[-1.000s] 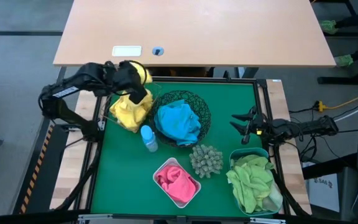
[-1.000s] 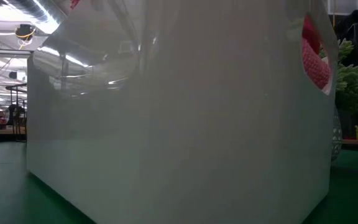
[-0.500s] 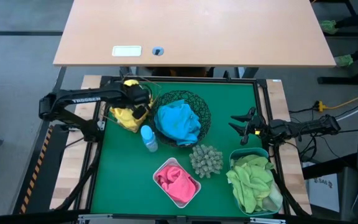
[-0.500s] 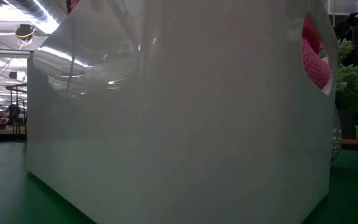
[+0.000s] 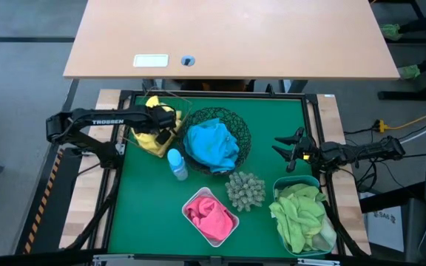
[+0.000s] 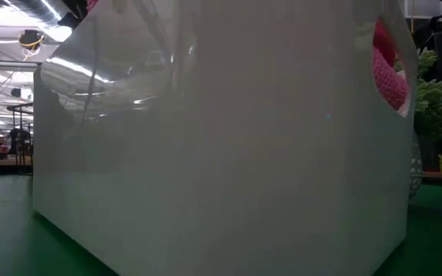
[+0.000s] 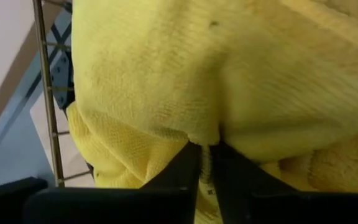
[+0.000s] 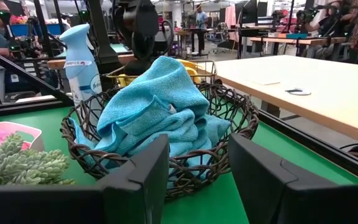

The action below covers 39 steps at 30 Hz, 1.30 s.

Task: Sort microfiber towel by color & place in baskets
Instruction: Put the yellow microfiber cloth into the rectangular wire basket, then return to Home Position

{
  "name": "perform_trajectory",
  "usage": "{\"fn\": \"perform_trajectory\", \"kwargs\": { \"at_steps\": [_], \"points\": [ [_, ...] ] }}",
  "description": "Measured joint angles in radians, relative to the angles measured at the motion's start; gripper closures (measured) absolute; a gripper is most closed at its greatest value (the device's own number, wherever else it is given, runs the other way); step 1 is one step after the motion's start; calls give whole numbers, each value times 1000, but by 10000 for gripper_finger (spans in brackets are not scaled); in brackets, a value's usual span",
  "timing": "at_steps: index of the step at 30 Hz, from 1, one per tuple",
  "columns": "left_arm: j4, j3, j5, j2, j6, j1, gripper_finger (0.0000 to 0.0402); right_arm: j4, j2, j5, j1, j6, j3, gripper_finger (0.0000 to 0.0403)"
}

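Yellow towels lie heaped in the thin wire basket at the table's far left. My left gripper is down on this heap, shut on a yellow towel. Blue towels fill the black wire bowl. Pink towels lie in the white tub, and green towels in the translucent blue tub. My right gripper hovers open at the right edge, far side of the blue tub, facing the bowl. My left gripper pinches a fold of the top yellow towel between its two fingers, coming at it from above and from the table's left. The towel bulges around the fingertips and rests on the other yellow towels in the wire basket.
A small blue spray bottle stands between the wire basket and the bowl. A spiky grey-green ball sits between the white and blue tubs. The white tub's wall fills the low view. Bare green mat lies at the near left.
My left gripper has come down from above the basket's far edge into the wire basket, carrying the yellow towel with it. The towel, first held up clear, now lies on the yellow heap. The right arm has kept still.
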Motion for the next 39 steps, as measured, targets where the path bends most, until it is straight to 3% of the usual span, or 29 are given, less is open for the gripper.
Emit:
{"fn": "perform_trajectory", "kwargs": {
  "at_steps": [5,14,29,39],
  "points": [
    [-38,46,15,0,-11,0,323,0,0,0,0,0,0,235],
    [-300,264,41,1,-16,-12,272,0,0,0,0,-1,0,235],
    [-323,530,196,1,23,-42,265,0,0,0,0,-1,0,235],
    [-385,769,399,-13,46,-50,265,0,0,0,0,-1,0,235]
  ]
}}
